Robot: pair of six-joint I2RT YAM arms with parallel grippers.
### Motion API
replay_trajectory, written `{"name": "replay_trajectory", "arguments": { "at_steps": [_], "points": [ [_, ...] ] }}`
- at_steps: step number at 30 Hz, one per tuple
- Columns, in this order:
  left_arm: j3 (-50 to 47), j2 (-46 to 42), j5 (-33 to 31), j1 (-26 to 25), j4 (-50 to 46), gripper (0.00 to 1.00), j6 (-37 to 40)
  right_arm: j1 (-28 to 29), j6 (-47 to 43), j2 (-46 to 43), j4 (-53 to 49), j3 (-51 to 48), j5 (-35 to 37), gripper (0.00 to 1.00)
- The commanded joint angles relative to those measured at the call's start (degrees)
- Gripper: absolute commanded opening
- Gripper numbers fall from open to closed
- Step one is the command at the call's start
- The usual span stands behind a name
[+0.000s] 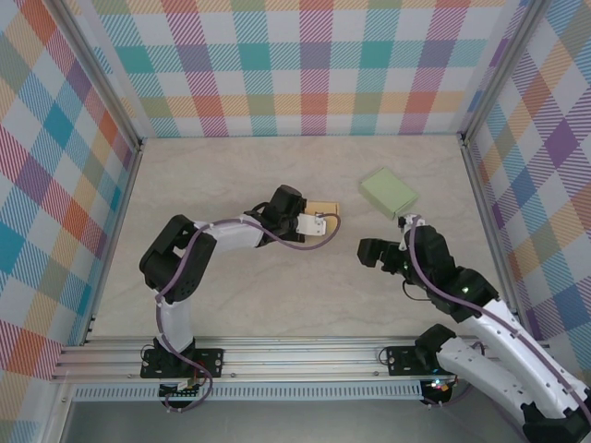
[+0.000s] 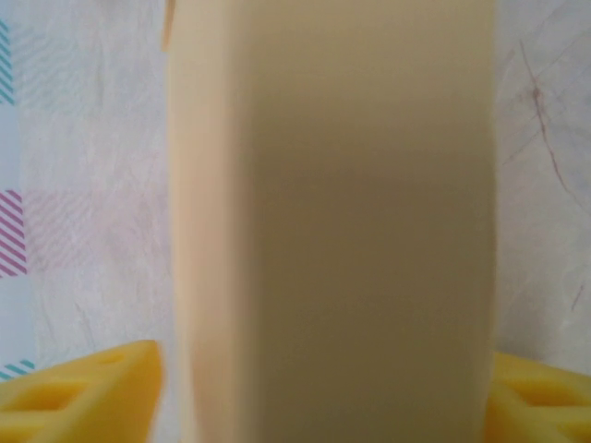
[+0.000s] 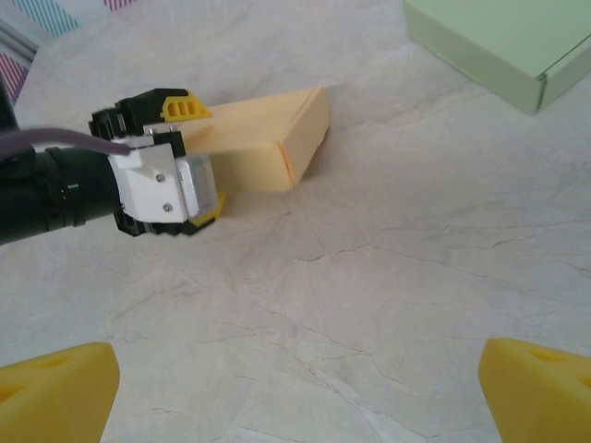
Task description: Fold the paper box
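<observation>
The tan paper box (image 1: 329,206) lies closed and flat on the table just right of centre. My left gripper (image 1: 321,221) reaches it from the left and straddles its near end. In the left wrist view the paper box (image 2: 332,185) stands between the yellow fingertips (image 2: 83,392), and a thin gap shows at the left finger, so the jaws stand open around it. In the right wrist view the paper box (image 3: 272,138) points away from the left gripper (image 3: 197,157). My right gripper (image 1: 370,251) hovers to the box's right, wide open (image 3: 295,392) over bare table.
A pale green closed box (image 1: 389,192) sits at the back right, also in the right wrist view (image 3: 499,41). Checkered walls and metal rails (image 1: 120,212) bound the marbled table on three sides. Bare table lies in front of both boxes.
</observation>
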Motion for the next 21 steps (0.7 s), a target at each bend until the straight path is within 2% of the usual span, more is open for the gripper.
{"name": "replay_trajectory", "arguments": {
  "at_steps": [1, 2, 3, 9, 12, 15, 21],
  "points": [
    [0.3, -0.5, 0.9, 0.7, 1.2, 0.92, 0.8, 0.3, 0.7, -1.6, -1.8, -1.3, 2.3, 1.00],
    [-0.2, -1.3, 1.5, 0.7, 1.1, 0.99, 0.5, 0.3, 0.7, -1.7, -1.7, -1.3, 2.2, 1.00],
    [-0.5, -2.1, 2.1, 0.6, 0.7, 1.00, 0.3, 0.3, 0.6, -1.5, -1.5, -1.3, 2.1, 1.00],
    [-3.7, -10.2, 5.8, -1.0, -5.9, 1.00, -0.8, 0.2, -1.7, 1.0, -1.0, -0.1, 0.0, 1.00],
    [-3.7, -15.5, 7.7, -2.1, -13.6, 1.00, -3.8, 0.2, -2.4, 2.8, -1.5, 1.6, 0.0, 1.00],
    [-5.8, -21.7, 9.0, -2.3, -15.2, 1.00, -9.1, 0.2, -2.8, 3.6, -0.2, 2.0, 0.8, 1.00],
    [-14.0, -34.3, 2.1, -2.1, -8.2, 1.00, -21.8, 0.2, -3.5, 3.7, 4.9, -1.2, 8.1, 1.00]
  ]
}}
